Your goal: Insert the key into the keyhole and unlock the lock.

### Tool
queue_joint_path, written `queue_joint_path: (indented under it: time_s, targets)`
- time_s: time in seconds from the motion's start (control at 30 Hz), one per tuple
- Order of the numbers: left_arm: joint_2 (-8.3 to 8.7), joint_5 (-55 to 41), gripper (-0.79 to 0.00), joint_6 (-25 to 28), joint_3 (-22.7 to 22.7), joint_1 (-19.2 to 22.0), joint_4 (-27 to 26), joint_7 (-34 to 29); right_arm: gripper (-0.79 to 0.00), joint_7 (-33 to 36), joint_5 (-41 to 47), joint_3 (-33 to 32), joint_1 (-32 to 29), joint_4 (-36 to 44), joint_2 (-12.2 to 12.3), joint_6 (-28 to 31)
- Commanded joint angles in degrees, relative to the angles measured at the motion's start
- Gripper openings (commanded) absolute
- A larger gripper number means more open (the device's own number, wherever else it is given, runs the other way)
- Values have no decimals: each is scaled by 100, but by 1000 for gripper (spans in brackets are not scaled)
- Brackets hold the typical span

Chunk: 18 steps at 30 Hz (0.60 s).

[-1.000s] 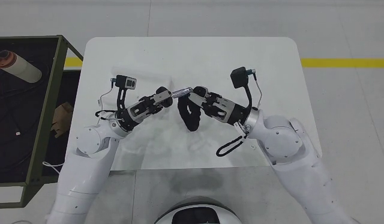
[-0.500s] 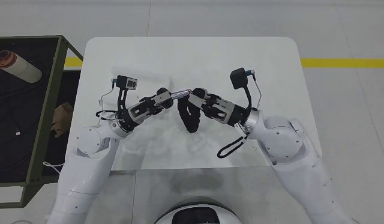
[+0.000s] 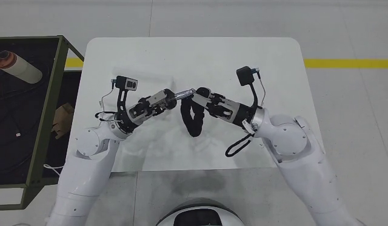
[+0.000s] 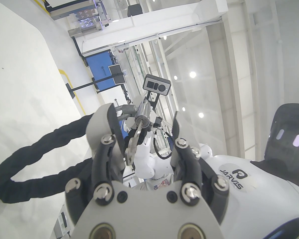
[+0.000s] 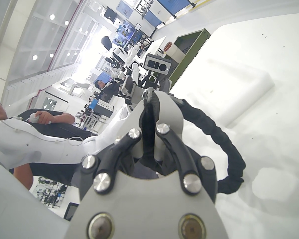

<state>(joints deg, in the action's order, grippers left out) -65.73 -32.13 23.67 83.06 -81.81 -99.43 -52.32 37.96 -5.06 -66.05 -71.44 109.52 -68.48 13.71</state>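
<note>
Starting at your left, the left gripper [image 3: 167, 98] is released, its fingers spread either side of the key [image 4: 131, 148], whose blade sits in the keyhole [image 4: 140, 121] of the lock [image 3: 183, 94], over the table [image 3: 242, 56]. To your right, the right gripper [image 3: 202, 97] is clenched on the lock's black cable [image 3: 193, 120], which hangs in a loop.

- Your table [image 3: 242, 56] is lit brightly and evenly from overhead; shadows on it are faint and soft.
- Above the table, round ceiling lamps [image 4: 192, 74] glare.
- Beyond the table, the hall [image 5: 87, 55] burns out white.
</note>
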Motion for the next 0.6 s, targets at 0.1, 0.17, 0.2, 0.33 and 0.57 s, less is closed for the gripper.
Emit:
queue_joint_path:
  time_s: [0.1,0.17,0.2,0.33,0.57]
  targets:
    - [10,-305,0,76,117,-36,15,-208,-785,62,299,-177,-22,-62,14,65]
    - [19,-409,0,83,178,-47,31,-330,-785,123,467,-277,-36,-78,25,85]
    - [25,-410,0,108,216,-47,41,-393,-785,163,525,-336,-37,-83,33,90]
    - [41,-432,-151,126,301,-49,129,-555,-785,354,779,-491,-74,-67,58,94]
    - [53,-286,-480,186,296,8,182,-725,-785,558,977,-501,-46,-69,70,45]
